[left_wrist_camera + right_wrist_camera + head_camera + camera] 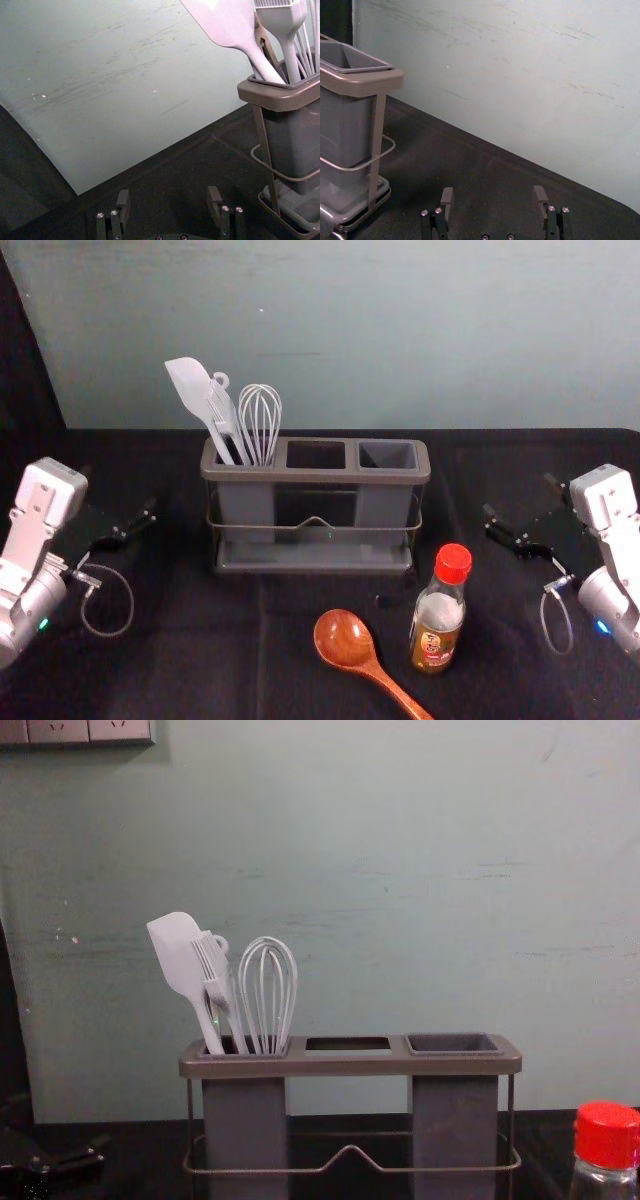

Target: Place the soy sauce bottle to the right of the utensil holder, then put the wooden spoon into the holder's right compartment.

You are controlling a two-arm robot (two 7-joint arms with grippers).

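The utensil holder (315, 477) stands mid-table; its right compartment (388, 454) is empty. In front of its right end the soy sauce bottle (438, 615) stands upright, red cap on. The wooden spoon (345, 640) lies left of the bottle, bowl toward the holder, handle running toward the near edge. My left gripper (120, 525) is at the table's left side, well clear of the holder; in its wrist view the gripper (169, 207) is open and empty. On the right side hangs my right gripper (520, 530), beyond the bottle; the right wrist view shows this gripper (493, 205) open and empty.
A white spatula (192, 390), a brush and a whisk (260, 420) rise from the holder's left compartment. Behind the dark-covered table (180, 640) is a pale wall. Dark cloth lies between each gripper and the holder.
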